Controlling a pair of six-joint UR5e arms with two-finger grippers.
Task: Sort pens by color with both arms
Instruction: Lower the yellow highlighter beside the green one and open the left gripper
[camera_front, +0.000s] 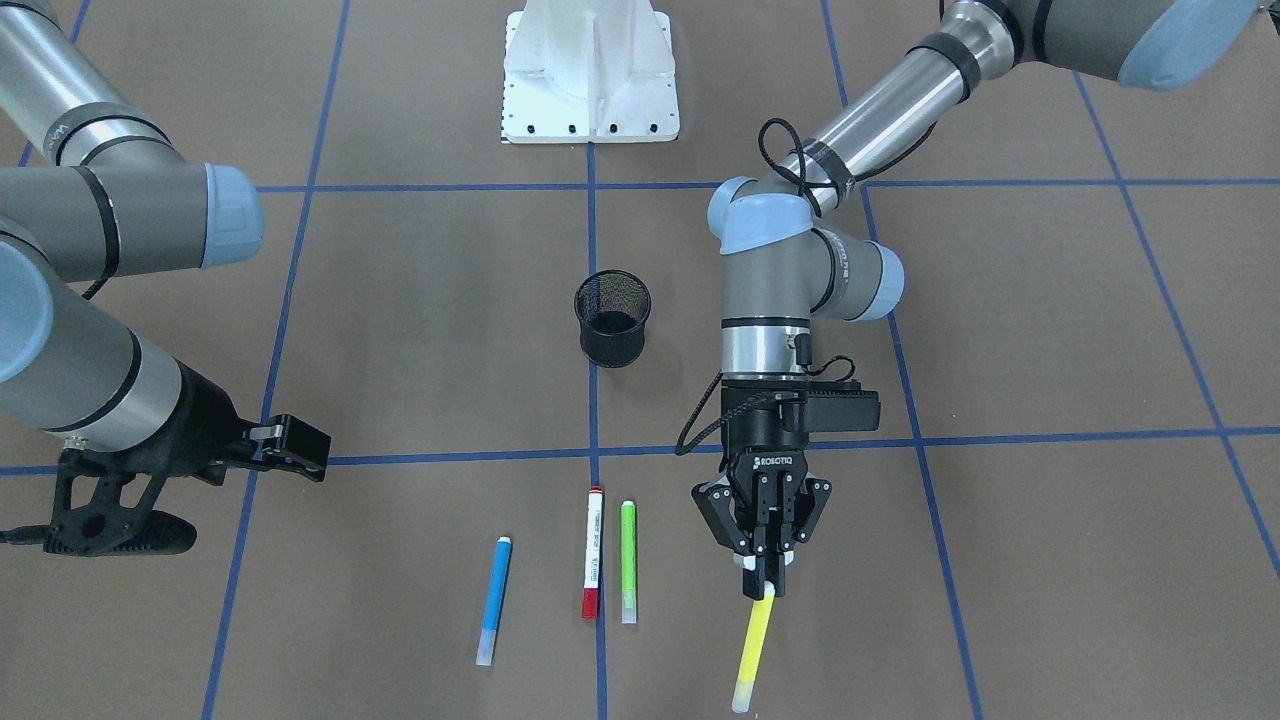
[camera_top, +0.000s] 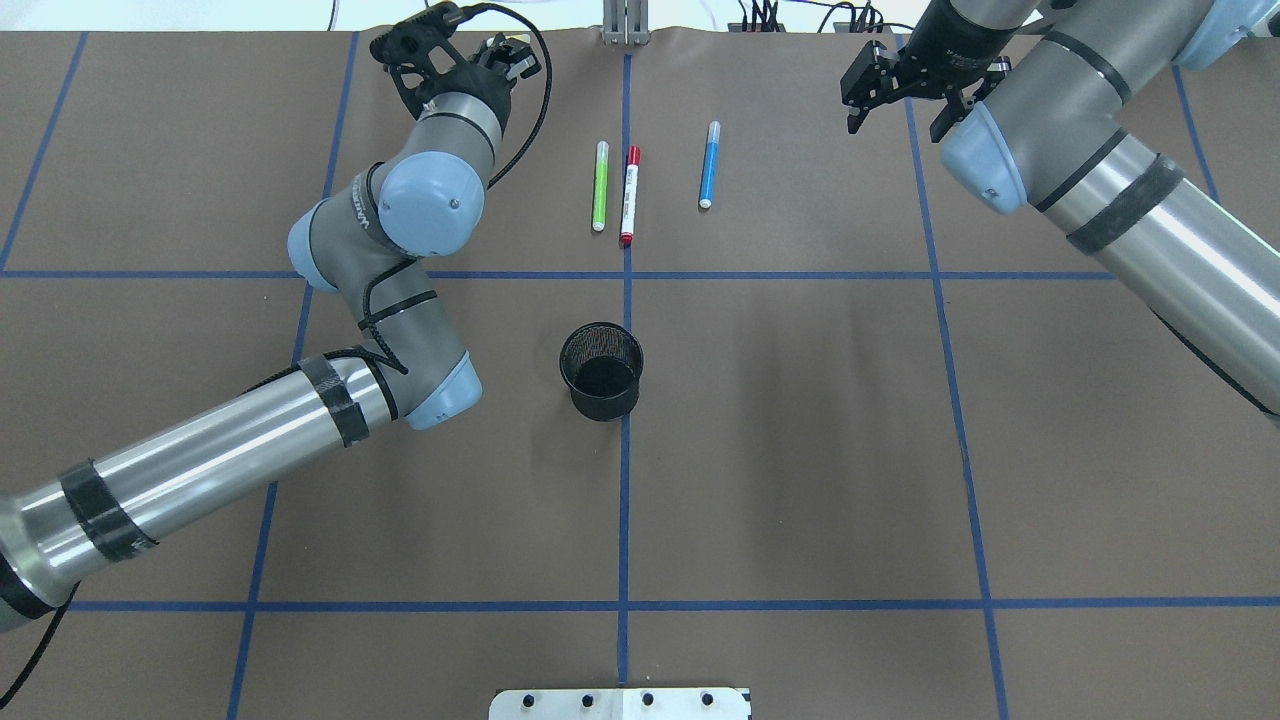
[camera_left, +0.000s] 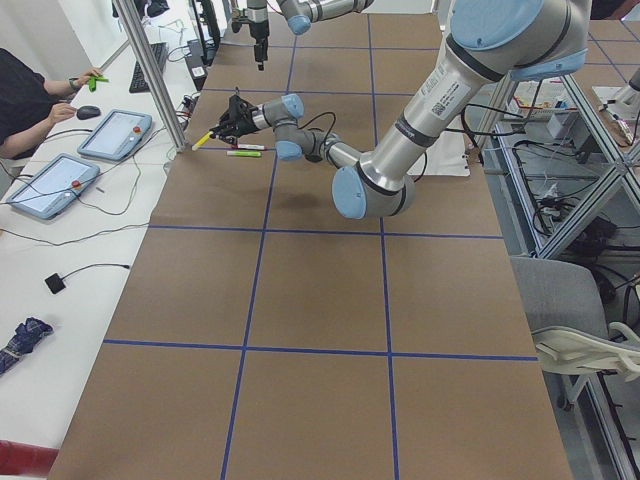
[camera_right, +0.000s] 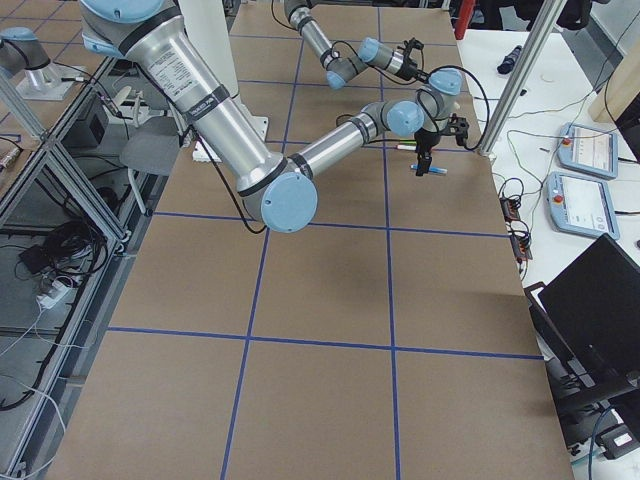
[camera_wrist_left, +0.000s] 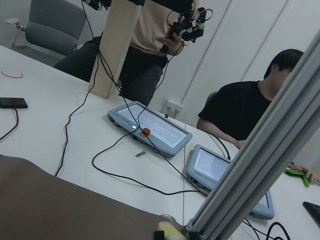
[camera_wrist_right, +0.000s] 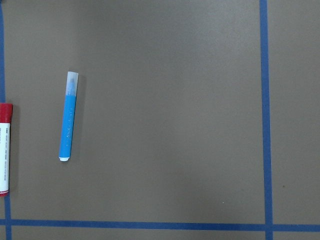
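Observation:
My left gripper is shut on one end of the yellow pen, which sticks out slanted toward the operators' edge; its tip shows in the left wrist view. The lime green pen and the white pen with red cap lie side by side on the table. The blue pen lies apart from them. My right gripper is open and empty, beside and above the blue pen.
A black mesh cup stands upright at the table's middle on the blue centre line. The white bolted base sits at the robot's edge. Operators and control tablets are beyond the far edge.

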